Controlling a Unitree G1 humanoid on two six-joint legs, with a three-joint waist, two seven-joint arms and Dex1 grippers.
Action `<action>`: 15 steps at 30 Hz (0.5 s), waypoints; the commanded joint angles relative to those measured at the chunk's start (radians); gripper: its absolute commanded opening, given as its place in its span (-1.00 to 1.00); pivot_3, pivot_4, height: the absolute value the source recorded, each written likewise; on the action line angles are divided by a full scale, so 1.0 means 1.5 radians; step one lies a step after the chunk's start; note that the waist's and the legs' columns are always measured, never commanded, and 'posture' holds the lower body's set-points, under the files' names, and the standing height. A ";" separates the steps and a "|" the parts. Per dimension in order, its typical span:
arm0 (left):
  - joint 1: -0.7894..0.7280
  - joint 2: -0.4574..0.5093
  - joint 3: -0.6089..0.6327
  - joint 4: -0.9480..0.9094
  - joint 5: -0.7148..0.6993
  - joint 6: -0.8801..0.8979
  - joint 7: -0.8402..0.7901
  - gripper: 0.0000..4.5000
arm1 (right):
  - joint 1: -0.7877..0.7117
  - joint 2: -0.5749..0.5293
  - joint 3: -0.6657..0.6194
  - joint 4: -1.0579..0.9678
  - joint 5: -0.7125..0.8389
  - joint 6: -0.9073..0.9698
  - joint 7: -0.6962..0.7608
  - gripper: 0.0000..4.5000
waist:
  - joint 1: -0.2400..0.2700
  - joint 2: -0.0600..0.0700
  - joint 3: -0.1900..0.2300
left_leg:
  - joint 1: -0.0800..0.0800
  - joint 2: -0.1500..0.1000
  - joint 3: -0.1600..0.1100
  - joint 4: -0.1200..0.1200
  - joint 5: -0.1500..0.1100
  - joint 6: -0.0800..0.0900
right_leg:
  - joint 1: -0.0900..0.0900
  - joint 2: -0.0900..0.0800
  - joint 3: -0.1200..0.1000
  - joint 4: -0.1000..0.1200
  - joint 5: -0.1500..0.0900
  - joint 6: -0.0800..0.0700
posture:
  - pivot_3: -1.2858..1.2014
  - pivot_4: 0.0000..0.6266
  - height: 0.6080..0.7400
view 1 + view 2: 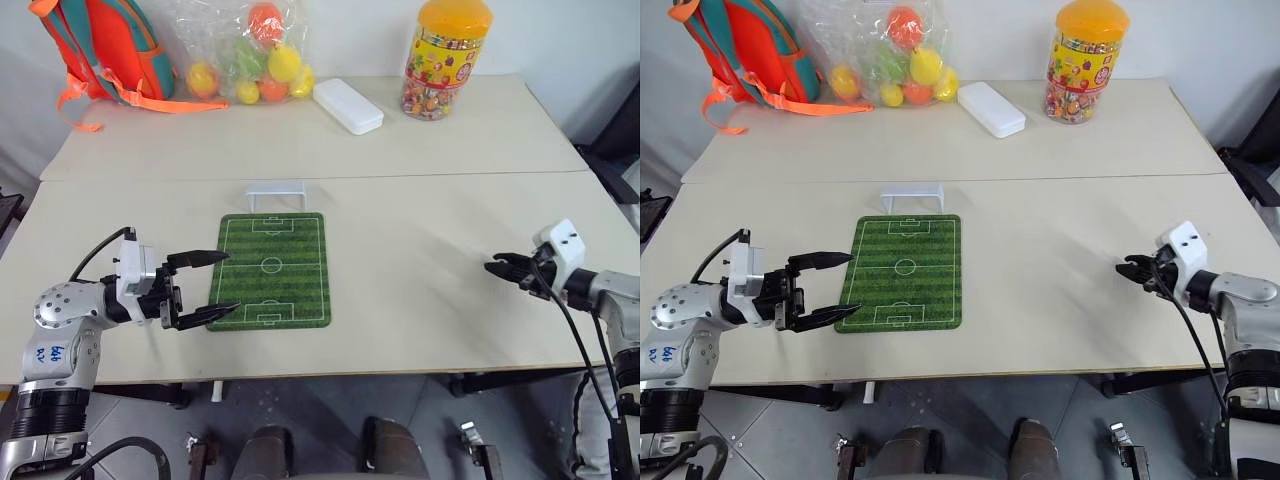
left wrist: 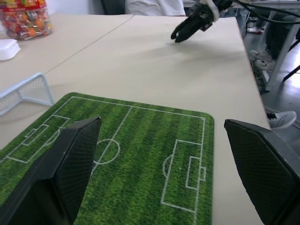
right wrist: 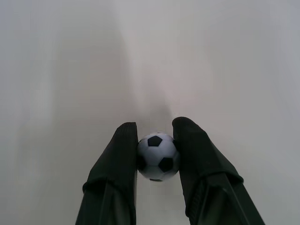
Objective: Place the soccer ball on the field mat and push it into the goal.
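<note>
1. Nearest the robot, the left gripper [image 1: 212, 287] hovers at the near left corner of the mat [image 1: 290, 290], fingers spread wide with nothing between them. One fingertip hangs over the mat's near edge, the other over its left edge.

2. At about the same depth, far over on the robot's right, the right gripper [image 1: 493, 267] is clamped on the ball [image 3: 157, 162]. The wrist view shows the ball pinched between both fingers [image 3: 117, 168], above the bare table [image 1: 420, 250].

3. So the ball is well apart from the mat, off to the right of it. The gripper points towards the robot's left, roughly at the mat. The carry ahead probably runs leftward across open tabletop, with nothing in the path.

4. The mat's long axis runs away from the robot. A push into the goal would therefore go along that axis, straight away from the robot.

5. The goal [image 1: 275, 194] stands just beyond the mat's far short edge, mouth facing the mat, set roughly on the centre line.

6. The right arm holds the ball, but the left one is nearer the mat and looks better placed to do the push.

7. Farthest back sit a white box [image 1: 347, 105], a bag of toy fruit [image 1: 250, 60], a candy jar [image 1: 447, 60] and a backpack [image 1: 105, 45].
</note>
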 commanded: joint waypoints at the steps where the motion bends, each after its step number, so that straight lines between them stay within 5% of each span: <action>1: 0.032 -0.002 0.038 0.007 -0.017 -0.019 -0.002 1.00 | -0.021 0.029 0.036 -0.223 0.045 0.129 -0.036 -0.62 | -0.005 0.000 0.000 | 0.000 0.000 0.000 0.000 0.000 0.000 | 0.000 0.000 0.000 0.000 0.000 0.000 | 0.03 -0.52 1.00; 6: 0.061 0.003 0.053 0.061 -0.011 -0.074 -0.046 1.00 | -0.081 0.094 0.150 -0.364 0.062 0.266 -0.043 -0.62 | -0.012 0.000 0.000 | 0.000 0.001 0.000 0.000 -0.001 -0.001 | -0.001 0.001 0.000 0.001 0.000 0.000 | 0.03 -0.52 1.00; 15: 0.090 0.011 0.097 0.156 -0.015 -0.126 -0.088 1.00 | -0.187 0.256 0.382 -0.380 -0.011 0.252 -0.032 -0.62 | -0.014 0.000 0.000 | -0.001 0.001 0.000 0.000 -0.002 0.000 | -0.002 0.001 0.000 0.001 0.000 0.000 | 0.03 -0.52 1.00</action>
